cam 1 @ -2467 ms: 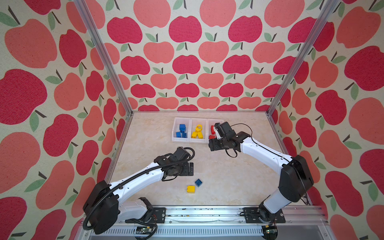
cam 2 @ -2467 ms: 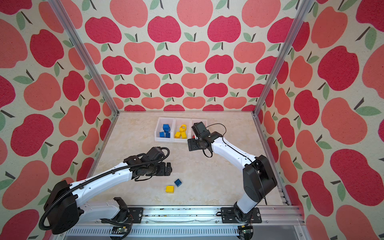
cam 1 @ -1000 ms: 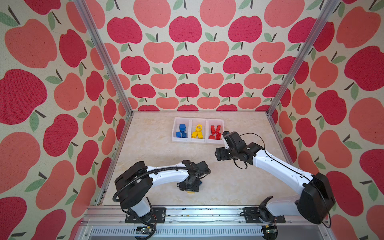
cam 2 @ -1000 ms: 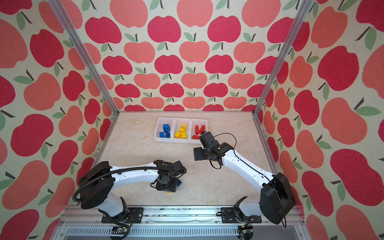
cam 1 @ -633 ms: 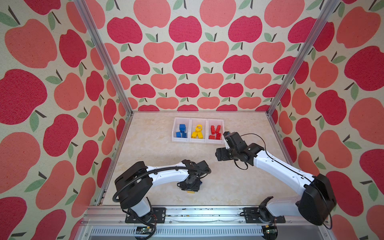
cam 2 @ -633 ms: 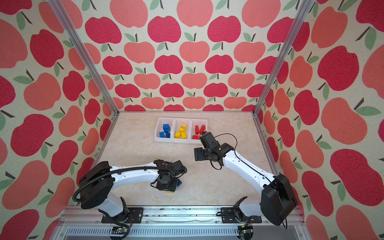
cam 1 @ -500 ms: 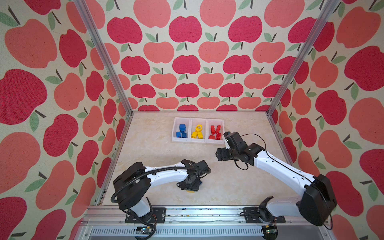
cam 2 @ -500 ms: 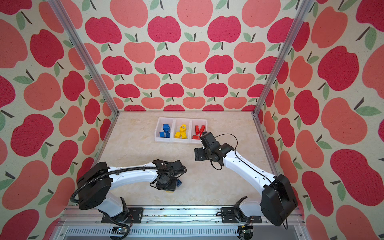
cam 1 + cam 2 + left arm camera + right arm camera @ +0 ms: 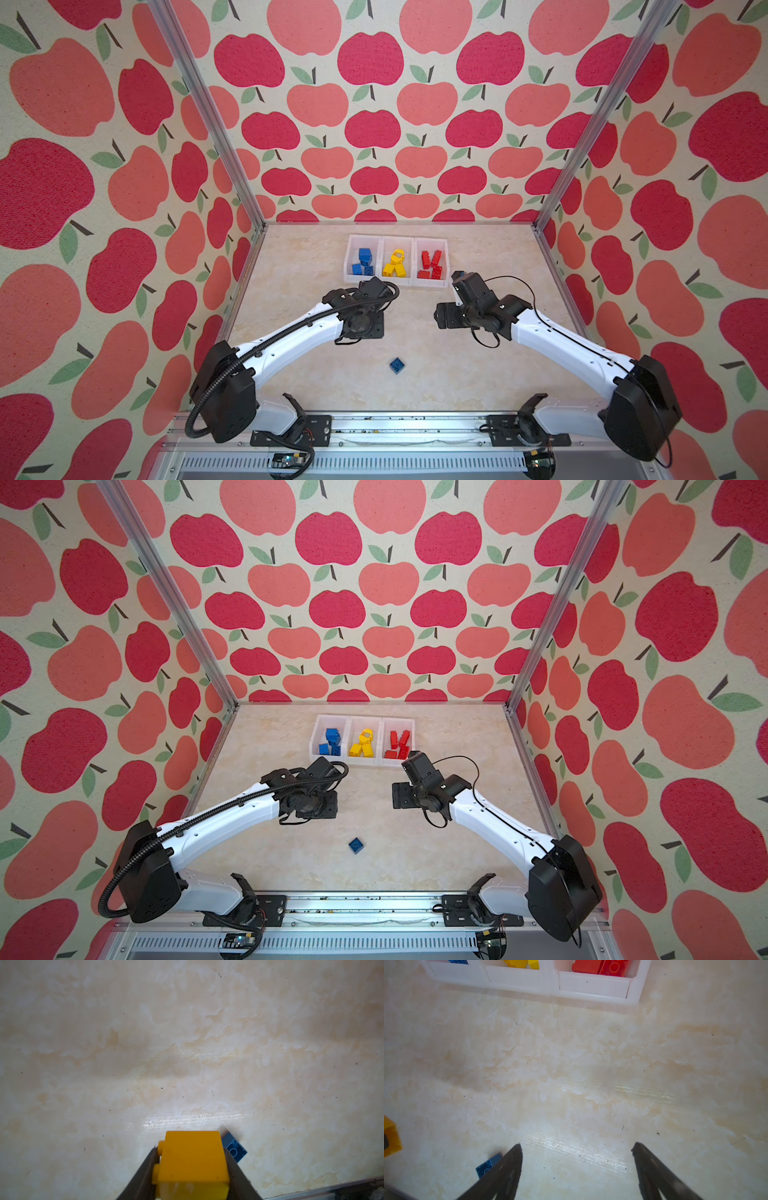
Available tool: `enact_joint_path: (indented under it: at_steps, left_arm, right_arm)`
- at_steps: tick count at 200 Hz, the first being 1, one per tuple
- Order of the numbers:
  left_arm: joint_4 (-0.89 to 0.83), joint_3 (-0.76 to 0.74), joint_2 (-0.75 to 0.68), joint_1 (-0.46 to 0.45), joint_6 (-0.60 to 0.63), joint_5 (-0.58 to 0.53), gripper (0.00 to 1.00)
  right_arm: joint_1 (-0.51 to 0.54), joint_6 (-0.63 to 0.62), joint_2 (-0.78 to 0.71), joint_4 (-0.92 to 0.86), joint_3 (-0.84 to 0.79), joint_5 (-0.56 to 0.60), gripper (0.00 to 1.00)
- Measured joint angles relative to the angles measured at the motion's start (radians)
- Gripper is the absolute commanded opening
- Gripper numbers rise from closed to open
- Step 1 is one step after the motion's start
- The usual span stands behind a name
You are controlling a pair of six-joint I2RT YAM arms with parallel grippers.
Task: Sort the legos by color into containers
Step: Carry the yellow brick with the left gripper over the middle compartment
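Yellow lego (image 9: pixel 192 1159): clamped in left jaws, held above surface (image 9: pixel 187 1043). Blue lego (image 9: pixel 397 365): loose on surface, well short of containers (image 9: pixel 398 238). Probably light, rigid, slick; best pinched across flat sides. Right jaws apart, empty.

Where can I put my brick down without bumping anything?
Bare tabletop lies left of the containers toward the wall, and right of the loose blue brick up to the front rail. It is crowded in front of the containers, where the left arm and right arm reach in.

Yellow brick (image 9: pixel 191 1159) now in left claw (image 9: pixel 190 1148)
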Motion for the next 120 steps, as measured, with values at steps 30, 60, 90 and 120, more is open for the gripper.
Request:
enact_joint_path:
  at_steps: [30,60,90,120]
  left_arm:
    - [0.072,0.124,0.11,0.058,0.095,-0.002,0.41]
    - [0.146,0.245,0.253,0.098,0.17,0.002,0.41]
    - [0.207,0.37,0.387,0.136,0.217,0.025,0.41]
    - [0.23,0.517,0.528,0.17,0.262,0.043,0.41]
  right_arm:
    - [0.011,0.021,-0.003,0.005,-0.014,0.0,0.86]
    - [0.018,0.032,-0.008,0.015,-0.014,0.0,0.86]
    - [0.019,0.039,-0.016,0.02,-0.014,0.0,0.86]
    - [0.019,0.046,-0.018,0.023,-0.014,0.0,0.86]
